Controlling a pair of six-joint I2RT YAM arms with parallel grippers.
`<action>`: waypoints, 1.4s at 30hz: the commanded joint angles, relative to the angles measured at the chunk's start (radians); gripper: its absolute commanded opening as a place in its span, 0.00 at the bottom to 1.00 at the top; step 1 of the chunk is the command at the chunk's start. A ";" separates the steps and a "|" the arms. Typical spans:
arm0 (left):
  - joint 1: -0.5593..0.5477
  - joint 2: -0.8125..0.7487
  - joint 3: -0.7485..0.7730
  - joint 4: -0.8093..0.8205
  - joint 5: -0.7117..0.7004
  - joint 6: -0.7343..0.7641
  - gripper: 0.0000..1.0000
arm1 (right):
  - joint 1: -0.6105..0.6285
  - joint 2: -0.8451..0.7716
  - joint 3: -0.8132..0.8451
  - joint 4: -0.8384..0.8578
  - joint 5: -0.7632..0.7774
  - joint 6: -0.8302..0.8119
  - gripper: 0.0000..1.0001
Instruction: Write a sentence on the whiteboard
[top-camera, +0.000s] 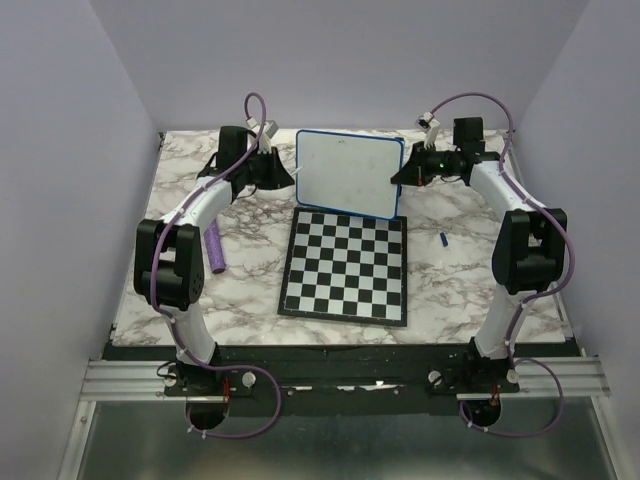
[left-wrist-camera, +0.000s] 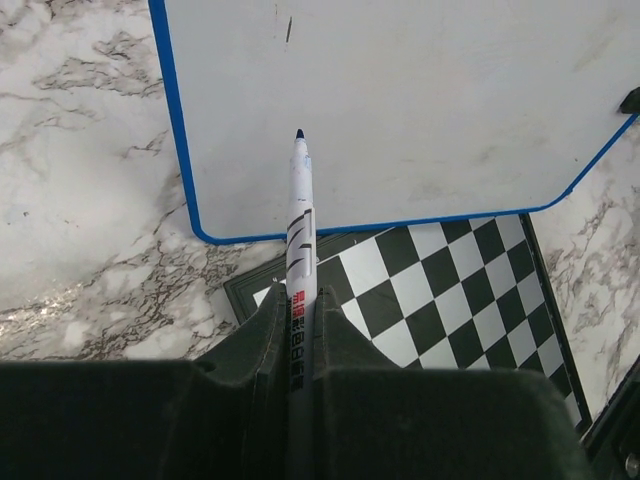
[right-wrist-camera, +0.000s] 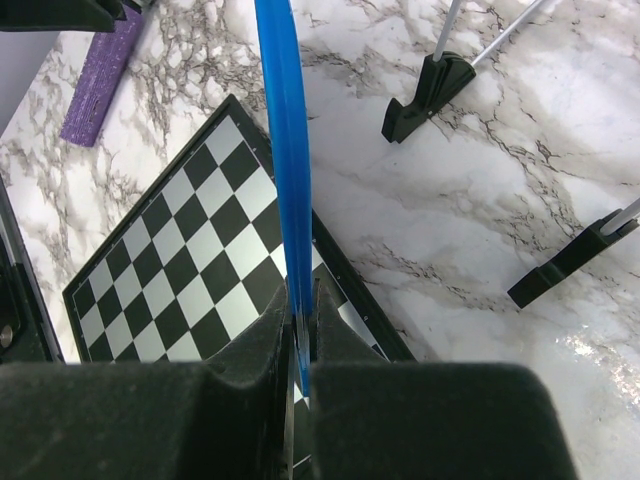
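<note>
Whiteboard (top-camera: 348, 172) stands at upper centre of the top view, just behind the chessboard (top-camera: 347, 265), white face toward the camera. Right gripper (right-wrist-camera: 300, 312) is clenched on its blue rim. Left gripper (left-wrist-camera: 300, 315) grasps a marker (left-wrist-camera: 300, 210), tip over the white face; contact cannot be told. One short dark stroke (left-wrist-camera: 288, 30) shows near the board's upper edge.

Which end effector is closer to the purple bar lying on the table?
Left. The left end effector, holding a marker by the whiteboard's left edge, is just beyond the purple bar; the right end effector clamps its opposite edge.
</note>
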 joint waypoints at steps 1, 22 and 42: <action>0.000 -0.029 -0.046 0.116 0.024 -0.089 0.00 | -0.003 0.021 0.025 -0.025 -0.006 -0.031 0.00; -0.022 0.008 -0.085 0.332 -0.055 -0.241 0.00 | -0.003 0.015 0.021 -0.017 -0.008 -0.017 0.00; -0.017 0.029 -0.131 0.484 -0.025 -0.250 0.00 | -0.003 0.021 0.016 -0.010 -0.015 -0.017 0.00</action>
